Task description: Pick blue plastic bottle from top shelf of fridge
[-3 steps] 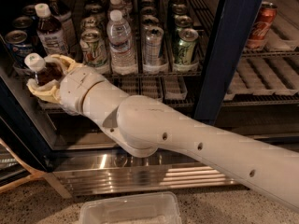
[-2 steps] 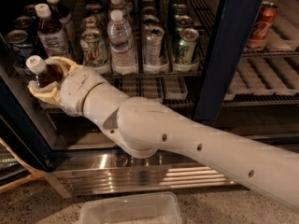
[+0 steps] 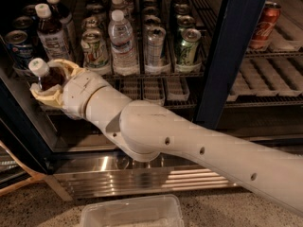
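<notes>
Stretching in from the lower right, the pale arm (image 3: pixel 189 145) is being laid across the front of the fridge (image 3: pixel 156 174), and the gripper (image 3: pixel 51 82) is being held at the far left, in front of the racks. The small bottle (image 3: pixel 39 67) is being gripped there: the cream fingers (image 3: pixel 47 97) are being closed around its dark brown body, one above and one below, with the white cap poking out to the upper left, so the bottle is being held at a tilt. It is being kept out of the lanes of the top shelf (image 3: pixel 137 73), at about the level of that shelf's front edge. Up on the shelf, rows of drinks are being shown upright: a blue can (image 3: pixel 19 46) at the far left, two brown bottles (image 3: pixel 49 34) with white caps beside it, a green-and-white can (image 3: pixel 94 46), a tall water bottle (image 3: pixel 123 44), a silver can (image 3: pixel 155 44) and a green can (image 3: pixel 187 46). Beyond the dark blue door post (image 3: pixel 227 70), a red can (image 3: pixel 264 25) is being seen on the right. Below, a lower rack (image 3: pixel 154 90) with short trays is being partly covered by the arm, and a clear tub (image 3: pixel 132 214) is being seen on the speckled floor.
</notes>
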Controlling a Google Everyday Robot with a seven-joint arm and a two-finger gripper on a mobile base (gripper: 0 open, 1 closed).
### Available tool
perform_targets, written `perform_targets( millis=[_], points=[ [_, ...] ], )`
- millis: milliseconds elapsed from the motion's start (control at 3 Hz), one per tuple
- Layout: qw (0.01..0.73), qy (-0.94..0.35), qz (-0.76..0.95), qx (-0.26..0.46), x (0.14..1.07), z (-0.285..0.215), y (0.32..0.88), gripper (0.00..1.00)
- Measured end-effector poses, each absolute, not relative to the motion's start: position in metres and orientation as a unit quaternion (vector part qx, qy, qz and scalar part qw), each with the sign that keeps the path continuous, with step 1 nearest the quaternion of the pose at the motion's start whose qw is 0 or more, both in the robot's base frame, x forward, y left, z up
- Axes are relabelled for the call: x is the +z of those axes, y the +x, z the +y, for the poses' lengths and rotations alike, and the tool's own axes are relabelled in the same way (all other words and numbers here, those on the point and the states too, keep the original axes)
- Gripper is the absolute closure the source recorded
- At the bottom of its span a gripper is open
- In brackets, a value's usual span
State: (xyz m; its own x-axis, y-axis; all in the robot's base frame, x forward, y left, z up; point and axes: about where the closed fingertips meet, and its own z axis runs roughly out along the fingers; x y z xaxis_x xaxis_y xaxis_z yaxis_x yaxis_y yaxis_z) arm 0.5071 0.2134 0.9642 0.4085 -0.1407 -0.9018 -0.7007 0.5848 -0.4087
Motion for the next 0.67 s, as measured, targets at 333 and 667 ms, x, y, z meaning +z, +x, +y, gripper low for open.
perform_targets(
  millis=[333, 667],
  points=[
    [0.729, -0.406, 0.517, 0.190, 0.9622, 0.2039, 0.5138, 1.00],
    [0.729, -0.407, 0.517, 0.191, 0.9548, 0.2039, 0.5136, 1.00]
  ],
)
